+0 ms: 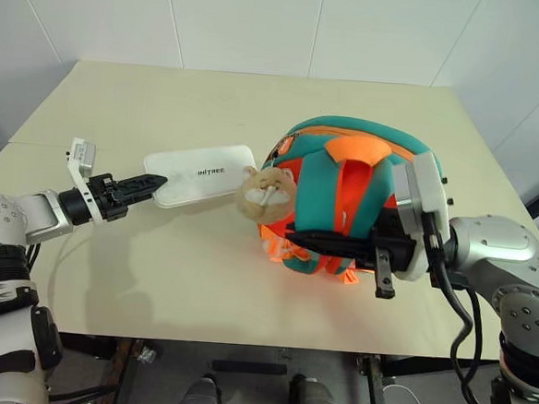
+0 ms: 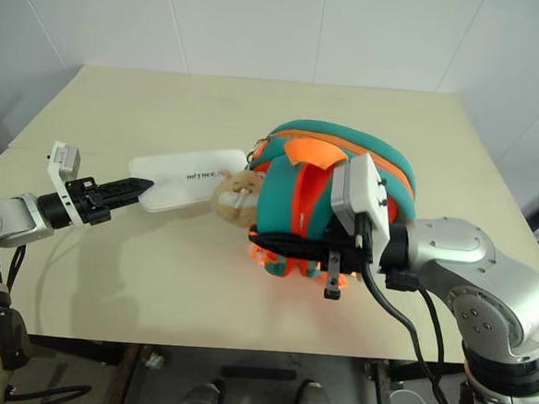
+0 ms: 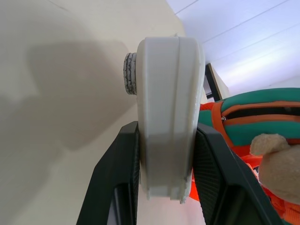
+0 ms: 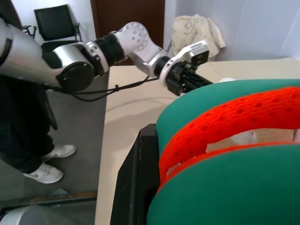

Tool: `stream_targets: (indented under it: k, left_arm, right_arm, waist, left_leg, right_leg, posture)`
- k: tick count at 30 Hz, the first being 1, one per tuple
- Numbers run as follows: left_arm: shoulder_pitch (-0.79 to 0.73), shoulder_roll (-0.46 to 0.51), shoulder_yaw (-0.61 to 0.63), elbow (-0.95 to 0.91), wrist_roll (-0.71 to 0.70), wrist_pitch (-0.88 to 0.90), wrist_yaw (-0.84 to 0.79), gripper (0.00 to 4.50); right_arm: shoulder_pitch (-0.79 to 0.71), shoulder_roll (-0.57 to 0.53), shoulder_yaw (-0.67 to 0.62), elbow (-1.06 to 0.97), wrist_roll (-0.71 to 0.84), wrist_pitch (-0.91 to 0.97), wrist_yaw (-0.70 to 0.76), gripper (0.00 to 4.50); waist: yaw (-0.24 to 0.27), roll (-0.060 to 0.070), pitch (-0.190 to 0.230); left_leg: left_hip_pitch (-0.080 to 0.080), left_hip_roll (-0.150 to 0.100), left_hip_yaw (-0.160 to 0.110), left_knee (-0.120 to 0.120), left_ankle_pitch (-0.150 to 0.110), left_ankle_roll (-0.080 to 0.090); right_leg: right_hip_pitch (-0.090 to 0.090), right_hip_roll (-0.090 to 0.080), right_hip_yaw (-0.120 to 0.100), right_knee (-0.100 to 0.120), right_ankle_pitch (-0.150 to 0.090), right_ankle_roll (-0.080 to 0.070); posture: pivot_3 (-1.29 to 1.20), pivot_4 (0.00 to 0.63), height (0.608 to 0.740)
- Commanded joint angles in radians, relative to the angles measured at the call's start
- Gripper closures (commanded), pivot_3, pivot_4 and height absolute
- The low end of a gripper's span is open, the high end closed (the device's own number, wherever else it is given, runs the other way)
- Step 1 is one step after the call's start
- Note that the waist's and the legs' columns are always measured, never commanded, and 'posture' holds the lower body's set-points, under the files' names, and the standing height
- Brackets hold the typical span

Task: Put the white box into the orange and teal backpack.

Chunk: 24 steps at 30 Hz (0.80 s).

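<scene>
The white box (image 1: pixel 202 175) is up off the table, pinched by its left end in the left gripper (image 1: pixel 150 186), jaws clamped on the case's edge, its far end reaching toward the plush toy (image 1: pixel 267 194). Just right of it, the orange and teal backpack (image 1: pixel 353 194) is held by the right gripper (image 1: pixel 345 245), closed tight on the teal and orange straps. No open mouth faces the box that I can see, so the smart play, I'd say, is for the right arm to tilt the bag and present the zip opening, then feed the box in narrow end first, clear of the toy. The beige table (image 1: pixel 199 280) lies below, white wall panels behind. In the right wrist view a person's legs and white shoes (image 4: pixel 44 164) stand by a black chair (image 4: pixel 56 23).
</scene>
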Motion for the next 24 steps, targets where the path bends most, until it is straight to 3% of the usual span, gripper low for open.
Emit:
stream_targets:
  k: [1,18,24]
  left_arm:
    - [-0.036,0.044,0.001,0.000,0.005,-0.026,-0.047,3.27]
    - [-0.082,0.051,-0.052,0.052,0.054,-0.066,-0.099,3.27]
    - [-0.031,0.023,-0.010,-0.035,0.069,-0.342,-0.194,3.27]
  right_arm:
    - [-0.039,-0.045,-0.052,-0.018,0.040,-0.040,0.061,4.50]
    - [-0.061,-0.093,-0.051,-0.010,0.106,-0.051,0.130,4.50]
    - [-0.015,-0.116,-0.038,0.042,-0.005,-0.108,0.159,4.50]
  waist:
    - [-0.001,0.000,0.000]
    - [-0.001,0.000,0.000]
    - [0.000,-0.001,0.000]
  left_leg:
    - [0.000,0.000,0.000,0.000,0.000,0.000]
    - [0.000,0.000,0.001,0.001,-0.001,0.001]
    - [0.000,0.000,0.001,0.002,-0.001,0.000]
  right_leg:
    - [0.000,0.000,0.000,0.000,0.000,0.000]
    - [0.000,0.000,0.000,0.000,0.000,0.000]
    - [0.000,0.000,0.000,0.000,0.000,0.000]
  posture:
    - [0.00,0.150,0.740]
    - [0.00,0.150,0.740]
    - [0.00,0.150,0.740]
